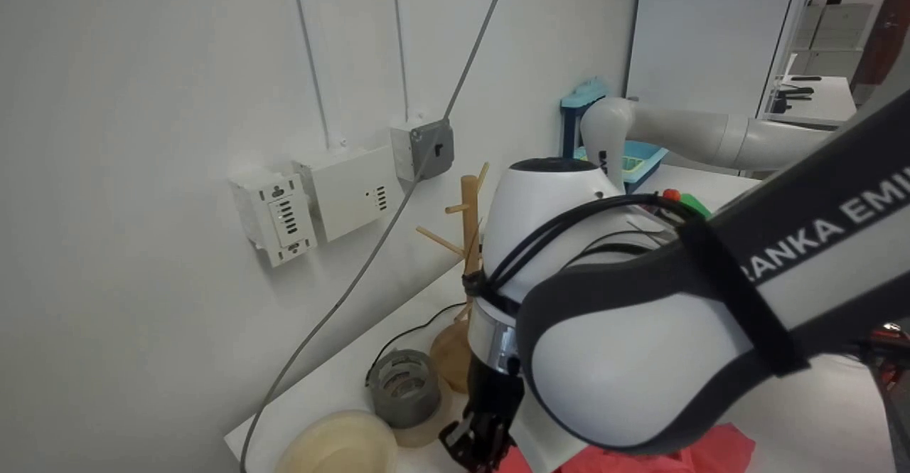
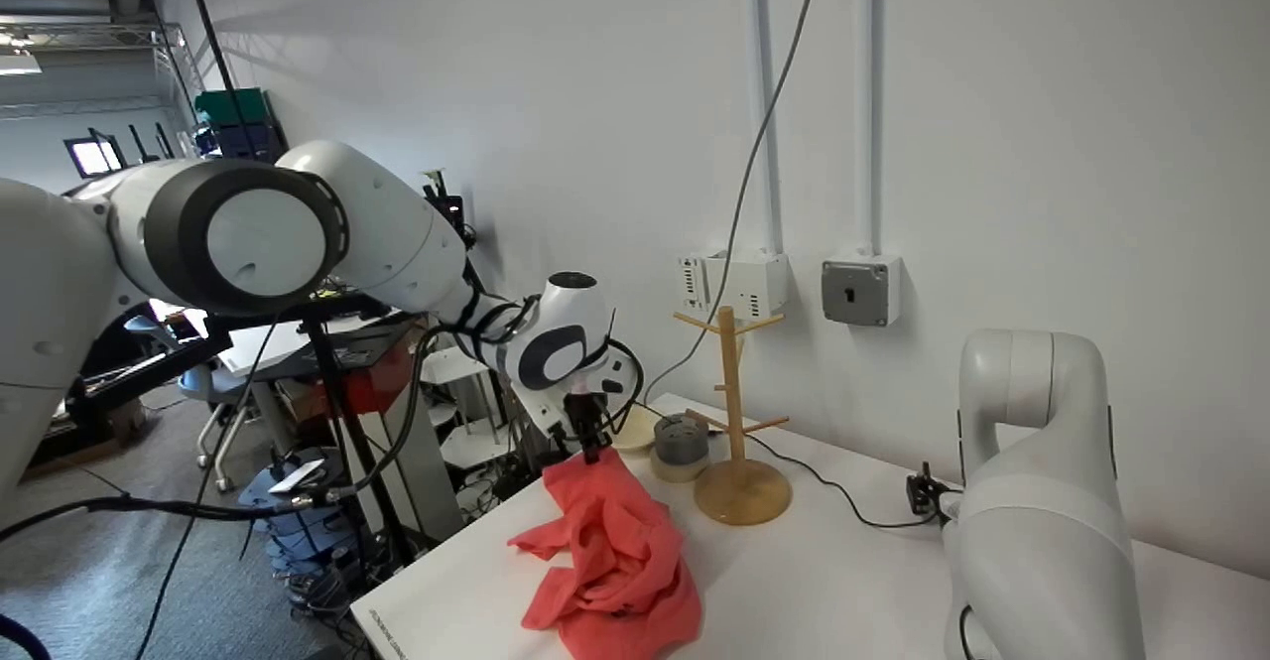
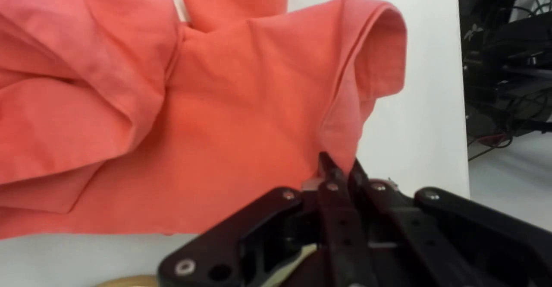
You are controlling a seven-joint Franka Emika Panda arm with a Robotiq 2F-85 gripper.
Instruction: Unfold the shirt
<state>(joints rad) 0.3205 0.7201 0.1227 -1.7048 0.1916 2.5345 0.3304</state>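
Observation:
The coral-red shirt [image 2: 630, 566] lies bunched and folded on the white table in an exterior view. Only a small part of the shirt [image 1: 719, 447] shows beneath my arm in an exterior view. In the wrist view, the shirt [image 3: 241, 110] has loose folds at the left and a flatter stretch in the middle. My gripper [image 3: 343, 168] is shut on an edge of the shirt near an open, sleeve-like end, and the pinched cloth rises to the fingertips. My gripper also shows in both exterior views [image 2: 592, 450] [image 1: 478, 448], at the shirt's end nearest the bowl.
A wooden peg stand [image 2: 742, 494], a grey tape roll [image 2: 682, 439] on a tan roll [image 2: 678, 467] and a pale bowl [image 1: 341, 444] stand close to my gripper. A second arm [image 2: 1047, 501] stands farther along the table [image 2: 824, 591]. A table edge [image 3: 465, 149] lies beyond the shirt's end.

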